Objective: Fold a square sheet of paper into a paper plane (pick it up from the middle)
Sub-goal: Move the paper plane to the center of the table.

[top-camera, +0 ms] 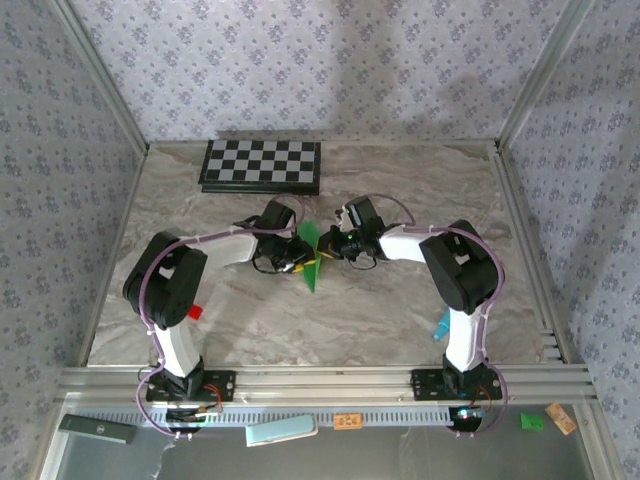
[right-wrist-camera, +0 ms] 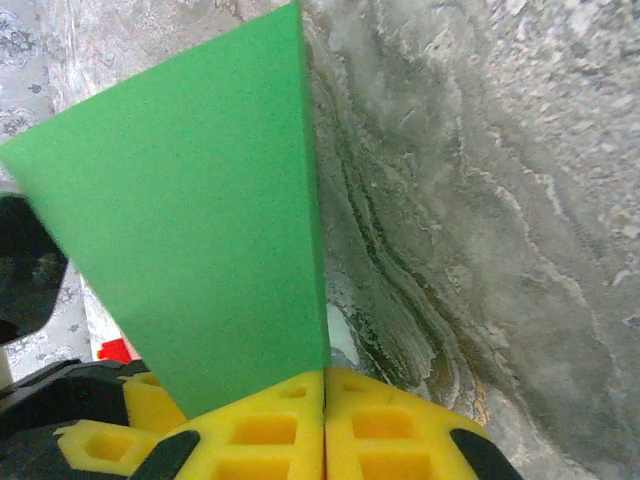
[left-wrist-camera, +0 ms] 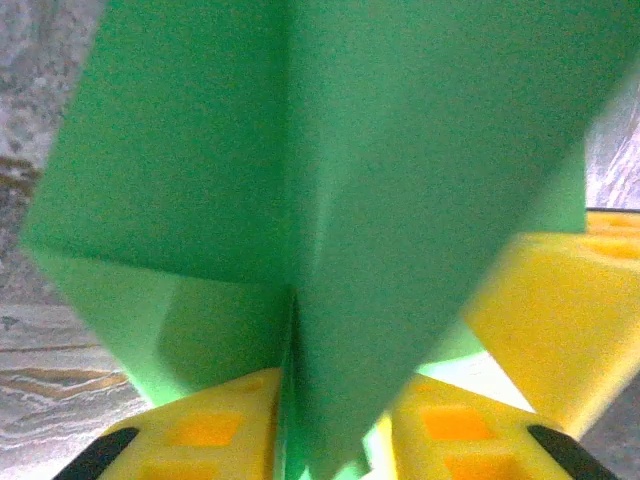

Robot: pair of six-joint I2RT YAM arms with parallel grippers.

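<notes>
Green paper plane (top-camera: 312, 255), yellow fingers (right-wrist-camera: 290, 405), black-and-white checkerboard (top-camera: 262, 163), grey-marbled table (top-camera: 400, 310).

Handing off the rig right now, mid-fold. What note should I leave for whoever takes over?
Left gripper: closing on the green paper, right at a crease.
Right gripper: shut on an edge of the same paper.
Paper: between both grippers at mid-table, in front of the checkerboard. The red block and teal marker lie apart, near the arms.
Done: paper picked up, at least one crease made.
Left: the remaining folds; a finished dart shape isn't evident yet.
</notes>
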